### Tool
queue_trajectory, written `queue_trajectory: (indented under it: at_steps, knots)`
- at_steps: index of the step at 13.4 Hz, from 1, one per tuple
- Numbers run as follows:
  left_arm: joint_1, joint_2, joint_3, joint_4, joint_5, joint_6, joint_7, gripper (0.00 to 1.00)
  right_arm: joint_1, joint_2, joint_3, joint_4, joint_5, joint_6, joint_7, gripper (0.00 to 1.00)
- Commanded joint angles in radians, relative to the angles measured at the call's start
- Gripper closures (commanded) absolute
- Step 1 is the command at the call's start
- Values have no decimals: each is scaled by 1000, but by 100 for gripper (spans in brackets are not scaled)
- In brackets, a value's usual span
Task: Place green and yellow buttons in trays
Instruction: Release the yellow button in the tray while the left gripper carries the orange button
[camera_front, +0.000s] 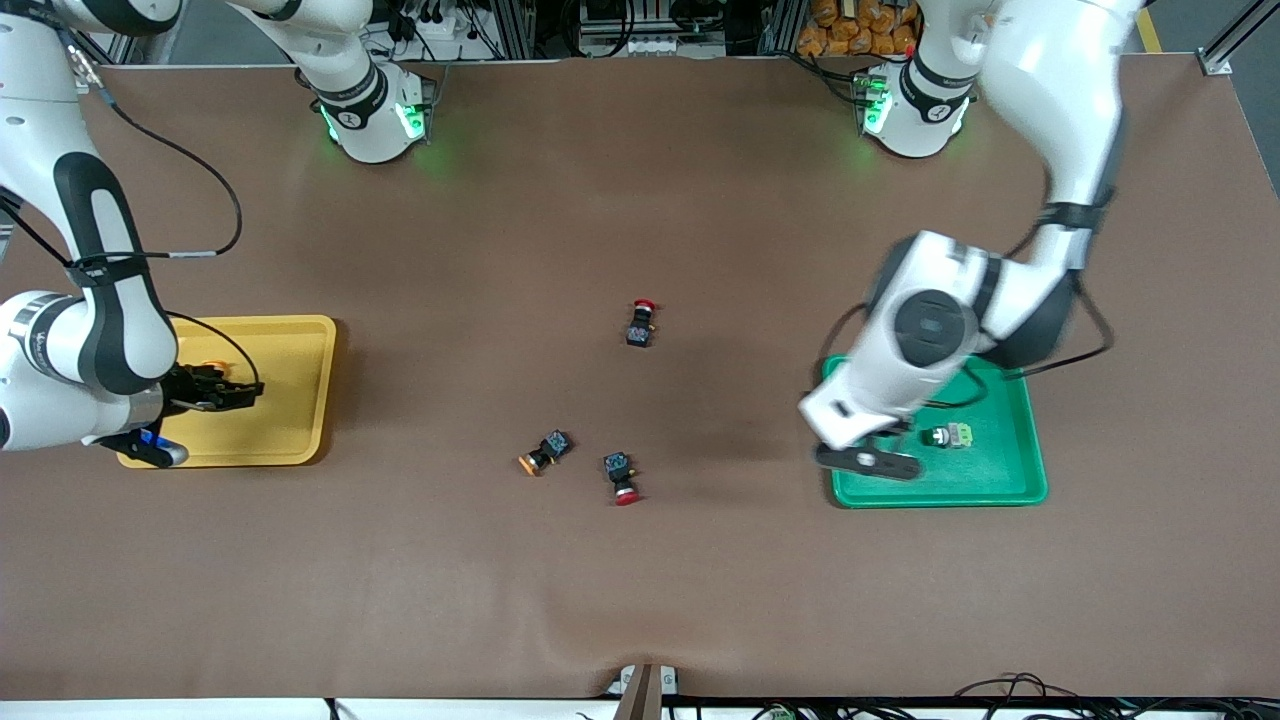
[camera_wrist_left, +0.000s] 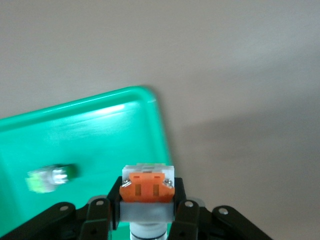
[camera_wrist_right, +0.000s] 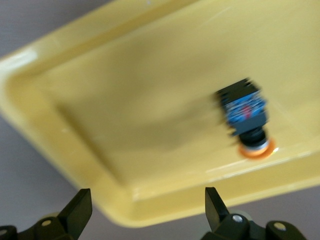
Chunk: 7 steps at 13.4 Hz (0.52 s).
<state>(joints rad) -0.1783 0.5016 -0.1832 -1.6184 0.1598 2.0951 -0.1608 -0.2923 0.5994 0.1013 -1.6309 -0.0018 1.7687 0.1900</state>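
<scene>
Two red-capped switches (camera_front: 641, 322) (camera_front: 622, 477) (brown table (camera_front: 640, 600))

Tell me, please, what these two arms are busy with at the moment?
They are sorting push-button switches into trays. The left gripper is over the green tray, shut on a light-grey switch; a pale green switch already lies there. The right gripper hangs open over the yellow tray, where an orange-capped switch lies. Another orange-capped switch and two red-capped ones lie mid-table.
</scene>
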Motion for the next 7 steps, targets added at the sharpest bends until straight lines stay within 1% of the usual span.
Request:
queue_trajectory:
  at_steps: [1, 2, 3, 4, 5, 6, 7]
  knots:
    - [129, -107, -24, -176, -3, 39, 166, 100, 73, -38, -3, 8, 19, -37, 142, 0]
    - [161, -126, -24, -228, 0, 75, 211, 100, 97, -42, -3, 8, 29, -40, 188, 0]
    - [228, -139, -24, -282, 1, 130, 266, 100, 125, -52, -3, 10, 55, -43, 236, 0]
    - [265, -155, -24, -331, 1, 184, 327, 100, 152, -56, -3, 13, 77, -43, 287, 0]
    - [302, -158, -22, -368, 3, 227, 363, 100, 186, -56, -3, 26, 94, -43, 348, 0]
    - [365, -158, -24, -397, 15, 270, 398, 100, 227, -56, -3, 40, 104, -43, 424, 0]
    - [397, -155, -24, -425, 20, 319, 456, 100, 269, -53, -3, 69, 108, -43, 501, 0]
